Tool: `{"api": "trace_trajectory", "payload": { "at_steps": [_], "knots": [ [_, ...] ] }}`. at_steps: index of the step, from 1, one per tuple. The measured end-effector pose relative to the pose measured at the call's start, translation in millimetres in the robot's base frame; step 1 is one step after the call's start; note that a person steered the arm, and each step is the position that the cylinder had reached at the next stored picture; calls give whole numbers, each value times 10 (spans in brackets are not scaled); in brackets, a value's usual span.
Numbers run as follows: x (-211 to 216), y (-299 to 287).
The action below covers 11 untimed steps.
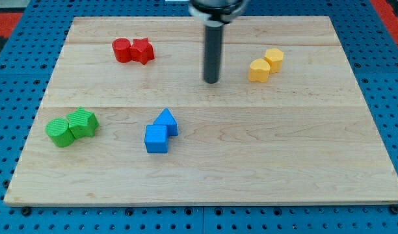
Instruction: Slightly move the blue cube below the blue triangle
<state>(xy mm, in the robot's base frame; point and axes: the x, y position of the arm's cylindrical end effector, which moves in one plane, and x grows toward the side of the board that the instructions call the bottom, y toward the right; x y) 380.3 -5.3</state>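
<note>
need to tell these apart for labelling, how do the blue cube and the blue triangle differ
Shape: the blue cube shows square faces; the blue triangle rises to a peaked top.
Position: the blue cube sits nearer the view's bottom and slightly left; the blue triangle is just above it, toward the view's top.
Distance from my tip: the blue triangle is closer than the blue cube.
Both are the same blue and appear to touch.

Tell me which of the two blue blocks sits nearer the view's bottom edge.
The blue cube. It sits lower and slightly left of the blue triangle, touching it. My tip is well above both, toward the view's top.
</note>
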Motion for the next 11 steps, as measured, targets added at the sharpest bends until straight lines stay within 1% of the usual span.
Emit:
{"api": "trace_trajectory", "payload": {
  "at_steps": [1,2,4,5,7,8,9,10,11],
  "knots": [
    [346,-574],
    [630,-605],
    [980,-1053],
    [1204,-1080],
    [1360,-1018],
    [1421,-892],
    [1269,-958],
    [1238,-953],
    [1227,-800]
  ]
}}
